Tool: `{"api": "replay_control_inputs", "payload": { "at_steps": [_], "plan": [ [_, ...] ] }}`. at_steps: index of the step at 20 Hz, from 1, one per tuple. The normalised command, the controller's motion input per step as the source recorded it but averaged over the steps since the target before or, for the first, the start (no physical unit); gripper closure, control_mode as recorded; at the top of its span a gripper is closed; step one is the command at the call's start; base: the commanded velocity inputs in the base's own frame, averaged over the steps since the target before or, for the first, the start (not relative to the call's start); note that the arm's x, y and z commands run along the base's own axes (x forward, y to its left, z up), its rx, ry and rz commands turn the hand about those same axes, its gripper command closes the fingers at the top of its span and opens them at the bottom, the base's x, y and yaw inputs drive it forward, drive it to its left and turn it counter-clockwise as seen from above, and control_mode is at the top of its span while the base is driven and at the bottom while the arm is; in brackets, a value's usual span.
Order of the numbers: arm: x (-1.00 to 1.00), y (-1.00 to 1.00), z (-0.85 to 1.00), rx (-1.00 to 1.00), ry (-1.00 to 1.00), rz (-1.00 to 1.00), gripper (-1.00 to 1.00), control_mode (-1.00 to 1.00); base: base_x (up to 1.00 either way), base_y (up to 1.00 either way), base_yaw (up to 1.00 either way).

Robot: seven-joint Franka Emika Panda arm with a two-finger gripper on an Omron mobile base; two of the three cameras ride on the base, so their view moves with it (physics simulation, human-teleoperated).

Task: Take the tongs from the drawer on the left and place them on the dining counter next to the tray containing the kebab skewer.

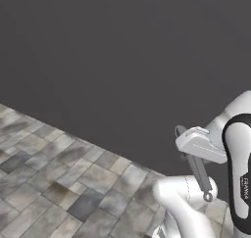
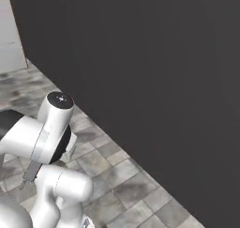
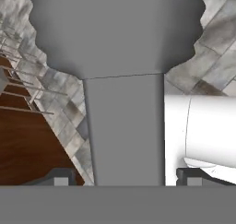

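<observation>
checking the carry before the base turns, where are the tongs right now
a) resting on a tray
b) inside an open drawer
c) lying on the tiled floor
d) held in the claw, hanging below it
d: in the left base view the tongs hang down from the claw with their ring end lowest, above the tiled floor, and the hand view shows them wide between the fingertips.
</observation>
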Motion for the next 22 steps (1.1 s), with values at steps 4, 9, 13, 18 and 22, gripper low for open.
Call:
{"api": "replay_control_inputs", "payload": {
  "at_steps": [4, 9, 13, 18, 22],
  "plan": [
    [0.0, 0.0, 0.0, 0.0, 0.0, 0.0, 1.0, 1.0, 1.0, 0.0, 0.46],
    [0.0, 0.0, 0.0, 0.0, 0.0, 0.0, 1.0, 1.0, 1.0, 0.03, 0.43],
    [0.0, 0.0, 0.0, 0.0, 0.0, 0.0, 1.0, 1.0, 1.0, 0.09, 0.36],
    [0.0, 0.0, 0.0, 0.0, 0.0, 0.0, 1.0, 1.0, 1.0, 0.15, 0.32],
    [0.0, 0.0, 0.0, 0.0, 0.0, 0.0, 1.0, 1.0, 1.0, 0.2, 0.32]
  ]
}}
